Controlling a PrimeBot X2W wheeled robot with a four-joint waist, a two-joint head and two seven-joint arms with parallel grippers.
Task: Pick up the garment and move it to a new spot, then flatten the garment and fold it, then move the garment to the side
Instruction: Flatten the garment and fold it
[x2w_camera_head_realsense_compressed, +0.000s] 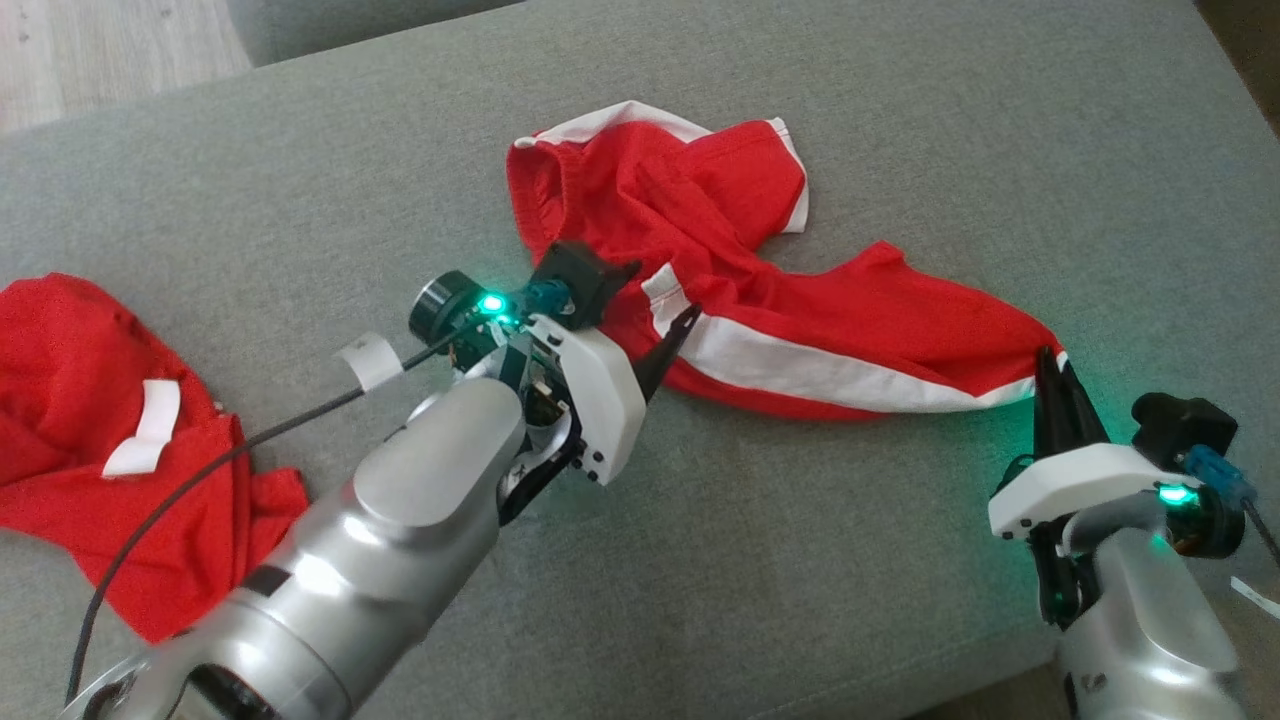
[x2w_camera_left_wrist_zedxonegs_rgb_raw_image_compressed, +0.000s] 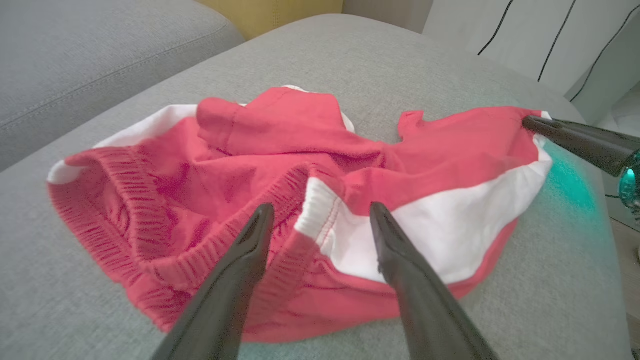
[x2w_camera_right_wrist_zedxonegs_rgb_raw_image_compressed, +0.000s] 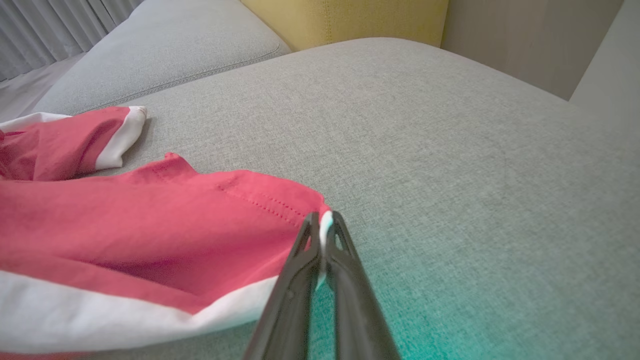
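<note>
Right gripper (x2w_camera_right_wrist_zedxonegs_rgb_raw_image_compressed: 322, 220) is clenched on the hem corner of the red shorts with white side stripes (x2w_camera_head_realsense_compressed: 760, 300), white trim pinched between its tips. The garment lies crumpled on the grey fabric sofa cushion (x2w_camera_head_realsense_compressed: 900, 560), its long axis running from those closed jaws across to the left gripper (x2w_camera_left_wrist_zedxonegs_rgb_raw_image_compressed: 320, 210). That one hangs released, spread wide, with the ribbed elastic waistband (x2w_camera_left_wrist_zedxonegs_rgb_raw_image_compressed: 200, 255) just beyond and below its tips. The left arm is nearer, so a short drop and pinch looks next. A second red cloth (x2w_camera_head_realsense_compressed: 90, 400) lies well outside the left jaws.
</note>
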